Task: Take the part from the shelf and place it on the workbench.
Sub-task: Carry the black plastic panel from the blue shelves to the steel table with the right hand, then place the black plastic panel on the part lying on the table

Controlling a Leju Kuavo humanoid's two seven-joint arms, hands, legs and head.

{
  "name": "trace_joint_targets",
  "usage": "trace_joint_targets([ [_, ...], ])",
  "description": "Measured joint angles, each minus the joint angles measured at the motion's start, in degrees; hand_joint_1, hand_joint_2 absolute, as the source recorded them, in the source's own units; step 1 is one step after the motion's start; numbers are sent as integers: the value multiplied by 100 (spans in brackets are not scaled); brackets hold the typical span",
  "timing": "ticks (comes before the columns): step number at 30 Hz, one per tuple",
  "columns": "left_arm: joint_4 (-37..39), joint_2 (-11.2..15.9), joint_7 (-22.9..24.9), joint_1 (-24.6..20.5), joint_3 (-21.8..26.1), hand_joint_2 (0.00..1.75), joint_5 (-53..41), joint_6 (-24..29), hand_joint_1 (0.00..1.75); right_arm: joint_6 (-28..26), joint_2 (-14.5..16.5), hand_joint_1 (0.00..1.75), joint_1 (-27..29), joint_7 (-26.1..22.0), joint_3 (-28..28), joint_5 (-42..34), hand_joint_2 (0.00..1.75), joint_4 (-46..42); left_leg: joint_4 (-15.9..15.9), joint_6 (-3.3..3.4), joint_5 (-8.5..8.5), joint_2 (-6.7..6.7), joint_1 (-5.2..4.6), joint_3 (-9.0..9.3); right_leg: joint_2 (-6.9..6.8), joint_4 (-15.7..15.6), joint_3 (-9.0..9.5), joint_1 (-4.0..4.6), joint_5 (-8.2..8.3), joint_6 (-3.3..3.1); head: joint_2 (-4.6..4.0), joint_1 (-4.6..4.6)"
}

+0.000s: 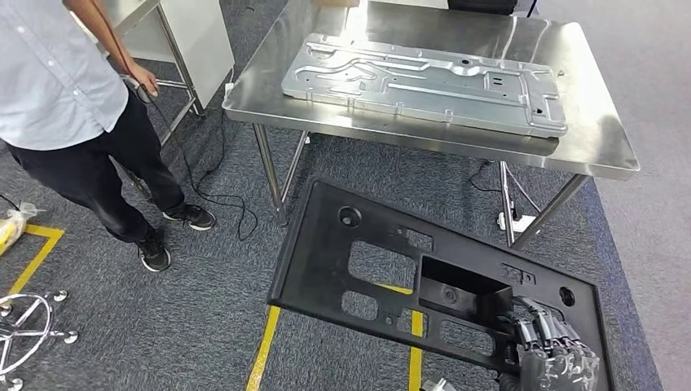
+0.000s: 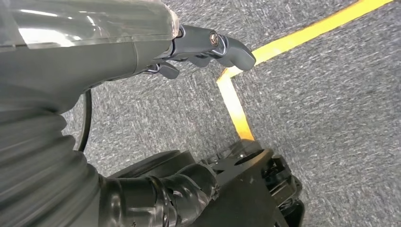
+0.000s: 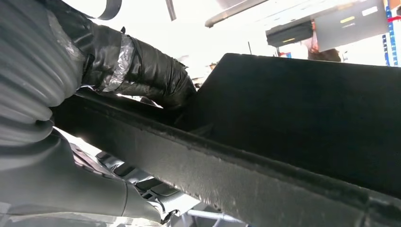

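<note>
The part is a large black plastic panel with several cut-outs. It hangs tilted above the carpet, in front of the workbench. My right hand grips its near right corner, fingers hooked over the edge of a cut-out. In the right wrist view my taped thumb presses on the panel's rim. The steel workbench carries a long grey metal plate. My left hand hangs over the carpet with nothing in it, fingers apart from the thumb.
A person stands at the left, near a white cabinet. A cable trails on the floor by the workbench legs. Yellow tape marks the carpet, and a chair base sits at the lower left.
</note>
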Motion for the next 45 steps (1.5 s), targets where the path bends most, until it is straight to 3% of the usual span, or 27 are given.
trace_joint_targets([
  [4,0,2,-16,-7,0,175,-42,-31,0,-1,-84,175,-7,57,56,14,175,3,61,-128,-76,2,3,-1,40,-92,35,-4,2,-136,0,-4],
  [6,0,4,-17,-7,0,175,-45,-30,0,-1,-94,175,-16,43,78,-54,175,2,525,-162,-348,-33,13,-199,47,-127,66,-20,10,-207,0,-10],
  [8,0,7,-16,2,0,175,-45,-31,0,-1,-95,175,-23,-22,90,-131,175,2,1250,-177,-670,-49,12,-558,58,-120,72,-5,-6,-247,0,-13],
  [9,0,8,-16,9,0,175,-46,-31,0,-1,-95,175,-23,-64,91,-161,175,2,1487,-182,-719,-50,12,-688,69,-112,76,3,-14,-254,0,-13],
  [10,0,8,-16,13,0,175,-46,-31,0,-1,-95,175,-24,-104,91,-189,175,2,1523,-180,-653,-51,12,-728,81,-100,82,8,-25,-257,0,-13],
  [11,0,9,-16,16,0,175,-47,-32,0,-1,-95,175,-25,-133,91,-211,175,2,1341,-169,-486,-53,12,-661,97,-86,92,12,-39,-253,0,-13],
  [13,0,14,-16,16,0,175,-47,-32,0,-1,-95,175,-28,-175,91,-247,175,2,620,-120,-96,-79,4,-342,122,-61,116,18,-79,-228,0,-12],
  [14,0,18,-16,11,0,175,-48,-32,0,-1,-95,175,-30,-188,91,-258,175,2,318,-90,7,-95,-7,-210,134,-51,120,24,-99,-201,0,-11],
  [16,0,24,-17,7,0,175,-54,-37,0,-1,-93,175,-35,-209,91,-271,175,1,43,-31,23,-119,-34,-110,147,-48,127,33,-101,-130,0,-10],
  [19,0,24,-23,11,0,175,-77,-54,0,-1,-93,175,-43,-234,91,-294,175,1,-73,74,40,-108,-13,-14,141,42,134,27,-91,-29,0,-5],
  [21,0,25,-31,4,0,175,-96,-61,0,-1,-93,175,-67,-253,91,-317,175,-1,-113,128,42,-95,4,74,122,421,-55,10,-303,26,0,0],
  [23,0,24,-34,4,0,175,-117,-67,0,-1,-93,175,-85,-269,91,-331,175,1,-114,146,12,-82,2,104,113,1123,-464,-9,-620,84,0,-1],
  [24,0,24,-34,9,0,175,-126,-70,0,-1,-93,175,-86,-274,91,-334,175,3,-112,144,-12,-76,2,123,110,1392,-647,-20,-696,106,0,-1],
  [25,0,25,-33,15,0,175,-131,-73,0,-1,-94,175,-87,-275,91,-336,175,5,-111,137,-41,-73,3,153,104,1485,-744,-30,-658,117,0,-1],
  [26,0,25,-33,19,0,175,-134,-77,0,-1,-95,175,-90,-276,91,-338,175,5,-111,125,-73,-72,4,196,96,1354,-724,-41,-499,119,0,-1],
  [28,0,22,-33,22,0,175,-143,-90,0,-1,-95,175,-103,-281,91,-344,175,6,-117,88,-153,-71,8,308,62,658,-441,-57,-34,93,0,1],
  [29,0,21,-33,19,0,175,-146,-95,0,0,-95,175,-114,-286,91,-348,175,7,-120,61,-191,-67,4,357,35,325,-312,-43,54,69,0,4],
  [31,0,21,-32,12,0,175,-155,-101,0,0,-95,175,-132,-299,91,-357,175,5,-125,-13,-243,-50,-6,410,-4,27,-191,-3,47,-17,0,4],
  [34,0,21,-32,7,0,175,-168,-107,0,-1,-95,175,-140,-312,91,-363,175,1,18,-116,-267,-39,-7,450,17,-17,-94,0,44,-168,0,2],
  [36,0,21,-33,-7,0,175,-172,-110,0,-1,-93,175,-165,-325,91,-363,175,-2,472,-139,-383,-52,5,219,29,-38,21,-6,-6,-255,0,-5],
  [38,0,21,-34,-12,0,175,-175,-114,0,-1,-91,175,-184,-338,91,-357,175,-1,1175,-149,-655,-60,7,-239,36,-44,96,11,-80,-310,0,-13],
  [40,0,21,-34,6,0,175,-181,-115,0,-1,-89,175,-190,-347,91,-355,175,0,1555,-154,-848,-62,3,-619,66,-44,191,36,-167,-326,0,-13],
  [41,0,21,-34,15,0,175,-186,-115,0,-1,-87,175,-194,-359,91,-356,175,0,1485,-144,-792,-62,0,-687,82,-44,258,49,-219,-327,0,-13],
  [42,0,22,-33,22,0,175,-196,-115,0,-1,-85,175,-199,-375,91,-357,175,-1,1236,-121,-606,-64,-8,-669,95,-44,337,63,-275,-324,0,-14],
  [44,2,30,-30,31,0,175,-219,-116,0,-1,-83,175,-216,-407,91,-357,175,-3,589,-38,-60,-76,-47,-539,108,-43,476,91,-394,-305,0,-6],
  [45,3,37,-27,34,0,175,-232,-116,0,-1,-81,175,-230,-417,90,-357,175,-7,368,0,93,-92,-76,-486,118,-43,521,95,-450,-278,0,-7],
])
